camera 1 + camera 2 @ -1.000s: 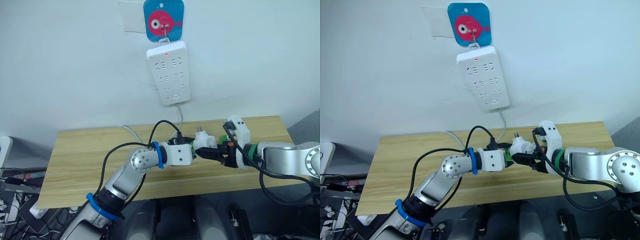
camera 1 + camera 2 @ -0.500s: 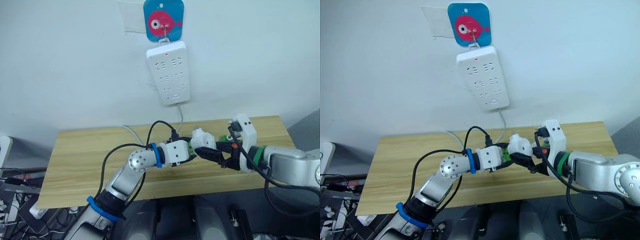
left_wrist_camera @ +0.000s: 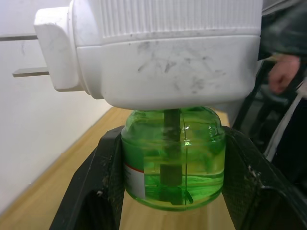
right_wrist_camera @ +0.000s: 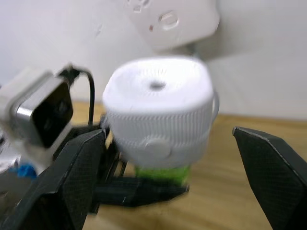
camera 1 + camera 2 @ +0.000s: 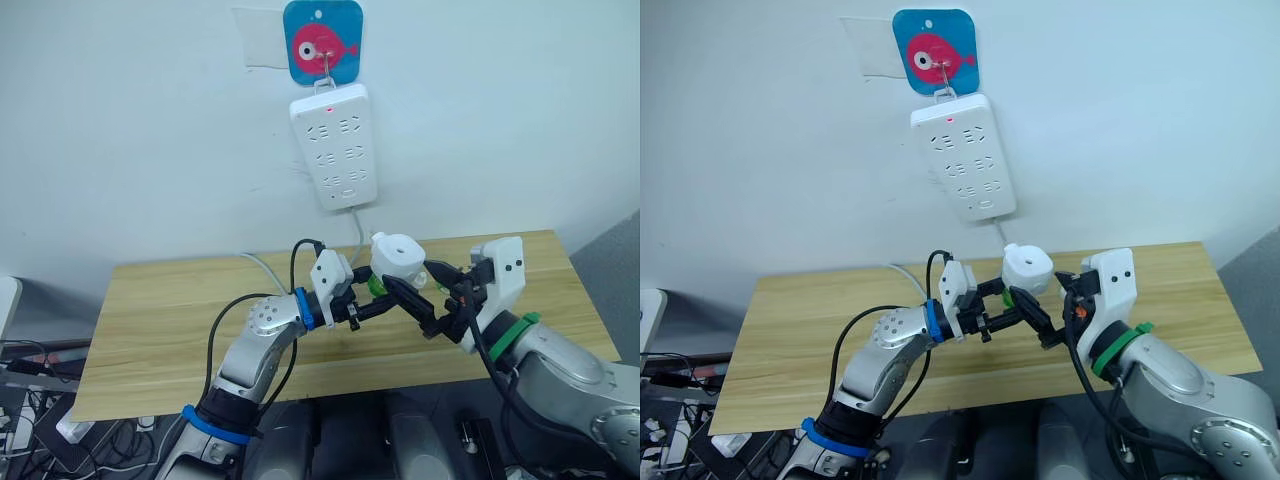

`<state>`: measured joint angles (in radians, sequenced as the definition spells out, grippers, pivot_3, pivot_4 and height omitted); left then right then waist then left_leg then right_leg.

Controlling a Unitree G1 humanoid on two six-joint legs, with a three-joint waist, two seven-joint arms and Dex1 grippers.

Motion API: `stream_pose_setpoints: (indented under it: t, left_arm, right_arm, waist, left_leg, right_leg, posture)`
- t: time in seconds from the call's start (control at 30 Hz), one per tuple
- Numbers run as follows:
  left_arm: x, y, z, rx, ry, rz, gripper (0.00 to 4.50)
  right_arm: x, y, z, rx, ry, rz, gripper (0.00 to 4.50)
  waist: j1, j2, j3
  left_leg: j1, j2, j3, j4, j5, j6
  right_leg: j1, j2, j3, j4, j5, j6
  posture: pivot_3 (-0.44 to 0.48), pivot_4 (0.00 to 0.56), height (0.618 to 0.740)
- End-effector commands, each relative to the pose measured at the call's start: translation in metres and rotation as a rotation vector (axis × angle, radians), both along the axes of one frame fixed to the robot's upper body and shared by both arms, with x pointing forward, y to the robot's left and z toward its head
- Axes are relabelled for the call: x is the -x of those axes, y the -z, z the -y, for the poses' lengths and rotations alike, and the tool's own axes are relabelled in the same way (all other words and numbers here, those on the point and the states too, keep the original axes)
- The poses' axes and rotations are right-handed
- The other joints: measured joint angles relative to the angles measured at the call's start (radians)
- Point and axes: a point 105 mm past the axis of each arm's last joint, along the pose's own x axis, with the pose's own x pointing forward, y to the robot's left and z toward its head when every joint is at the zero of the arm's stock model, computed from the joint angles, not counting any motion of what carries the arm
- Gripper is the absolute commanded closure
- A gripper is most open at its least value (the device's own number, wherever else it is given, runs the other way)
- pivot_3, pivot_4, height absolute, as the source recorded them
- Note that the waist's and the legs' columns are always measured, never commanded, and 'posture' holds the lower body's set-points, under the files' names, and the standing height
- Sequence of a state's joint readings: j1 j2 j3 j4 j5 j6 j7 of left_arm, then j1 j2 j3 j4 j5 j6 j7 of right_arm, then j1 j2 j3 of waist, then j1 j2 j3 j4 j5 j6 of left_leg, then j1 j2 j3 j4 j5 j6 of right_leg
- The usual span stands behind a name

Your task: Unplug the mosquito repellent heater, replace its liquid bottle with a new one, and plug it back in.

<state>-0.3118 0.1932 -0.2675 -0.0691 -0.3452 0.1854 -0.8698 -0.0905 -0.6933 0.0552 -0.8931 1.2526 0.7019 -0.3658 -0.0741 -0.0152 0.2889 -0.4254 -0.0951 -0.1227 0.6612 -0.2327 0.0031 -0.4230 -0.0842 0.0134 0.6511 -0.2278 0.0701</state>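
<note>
The white mosquito repellent heater (image 5: 397, 254) is held in the air above the table, vent up, with a green liquid bottle (image 3: 172, 163) fixed under it. My left gripper (image 5: 372, 296) is shut on that bottle, one black finger (image 3: 96, 187) on each side. The heater's plug prongs (image 3: 29, 72) point toward the wall. My right gripper (image 4: 168, 139) is open, its fingers (image 4: 79, 167) standing wide on either side of the heater (image 4: 158, 108) without touching it.
A white multi-socket power strip (image 5: 335, 145) hangs on the wall from a blue fish hook (image 5: 322, 42), with its red light on and its cable running down onto the wooden table (image 5: 160, 310). The table's front edge lies just below my arms.
The heater and bottle have risen a little higher in the air and turned vent-up. My left gripper rose with the bottle. My right arm has swung round to face the heater.
</note>
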Motion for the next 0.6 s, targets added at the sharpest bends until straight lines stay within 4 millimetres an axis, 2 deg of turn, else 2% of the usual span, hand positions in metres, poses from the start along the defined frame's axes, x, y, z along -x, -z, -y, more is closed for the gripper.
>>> stream_pose_setpoints:
  t: [0.03, 0.27, 0.37, 0.43, 0.47, 0.53, 0.6]
  left_arm:
    - [0.010, -0.017, 0.002, 0.052, 0.055, 0.029, 2.26]
    - [0.016, -0.019, 0.004, 0.067, 0.072, 0.009, 2.26]
    - [0.018, -0.018, 0.004, 0.064, 0.065, 0.002, 2.26]
    - [0.020, -0.017, 0.004, 0.063, 0.066, -0.001, 2.26]
    - [0.021, -0.017, 0.004, 0.062, 0.066, -0.002, 2.26]
    - [0.021, -0.017, 0.004, 0.064, 0.063, -0.004, 2.26]
    - [0.019, -0.017, 0.004, 0.066, 0.059, -0.013, 1.54]
  right_arm:
    - [0.003, -0.013, -0.006, -0.020, -0.006, 0.096, 0.05]
    - [0.001, -0.016, -0.011, -0.018, -0.022, 0.126, 0.05]
    - [0.000, -0.016, -0.011, -0.022, -0.018, 0.132, 0.55]
    - [0.000, -0.016, -0.010, -0.025, -0.014, 0.135, 1.27]
    - [0.000, -0.015, -0.010, -0.025, -0.016, 0.137, 1.45]
    - [0.000, -0.015, -0.010, -0.024, -0.018, 0.139, 1.46]
    - [-0.001, -0.014, -0.009, -0.023, -0.016, 0.142, 1.46]
  waist:
    - [-0.004, 0.001, -0.001]
    - [-0.010, 0.001, -0.006]
    - [-0.010, 0.001, -0.009]
    - [-0.010, 0.001, -0.010]
    - [-0.010, 0.001, -0.011]
    - [-0.010, 0.002, -0.012]
    - [-0.010, 0.002, -0.013]
  left_leg:
    - [0.000, 0.000, 0.000, 0.000, 0.000, 0.000]
    - [0.000, 0.000, 0.000, 0.000, 0.000, 0.001]
    - [0.000, 0.000, 0.000, 0.000, 0.000, 0.001]
    - [0.000, 0.000, 0.000, 0.000, 0.000, 0.001]
    - [0.000, 0.000, 0.000, 0.000, -0.001, 0.001]
    - [0.000, 0.000, 0.000, 0.000, -0.001, 0.001]
    - [0.000, 0.000, 0.000, 0.000, -0.001, 0.001]
  right_leg:
    - [0.000, 0.000, 0.000, 0.000, 0.000, 0.000]
    - [0.000, 0.000, 0.000, 0.000, 0.000, 0.000]
    - [0.000, 0.000, 0.001, 0.000, 0.000, 0.000]
    - [0.000, 0.000, 0.001, 0.000, 0.000, 0.000]
    - [0.000, 0.000, 0.001, 0.000, 0.000, 0.000]
    - [0.000, 0.000, 0.001, 0.000, 0.000, 0.000]
    - [0.000, 0.000, 0.001, 0.000, 0.000, 0.000]
  posture:
    - [-0.249, 0.244, 0.740]
    - [-0.239, 0.234, 0.740]
    - [-0.237, 0.232, 0.740]
    - [-0.233, 0.237, 0.740]
    - [-0.231, 0.238, 0.740]
    - [-0.231, 0.239, 0.740]
    - [-0.230, 0.239, 0.740]
